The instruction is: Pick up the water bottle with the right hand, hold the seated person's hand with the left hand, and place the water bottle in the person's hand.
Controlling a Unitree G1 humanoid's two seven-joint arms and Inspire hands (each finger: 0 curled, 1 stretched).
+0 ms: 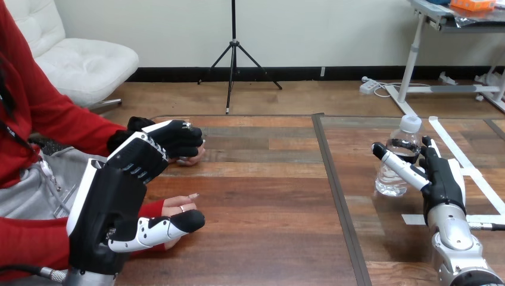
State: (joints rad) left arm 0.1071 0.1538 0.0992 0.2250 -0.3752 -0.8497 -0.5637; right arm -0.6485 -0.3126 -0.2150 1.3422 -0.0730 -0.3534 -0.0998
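A clear water bottle (400,142) with a white cap stands upright on the table's right half. My right hand (442,179) is next to it on its right, open. Its thumb (398,165) reaches across the bottle's front and its straight fingers (427,148) rise beside the bottle. My left hand (116,196) is open at the lower left. The person's near hand (180,207) lies on the table between its thumb (164,229) and fingers (172,138). The person's far hand (193,158) peeks out beneath those fingers.
A dark seam (333,190) runs front to back, dividing the wooden table (262,202). White tape strips (470,173) mark the surface to the right of the bottle. The person's red sleeve (65,128) crosses the table's left edge.
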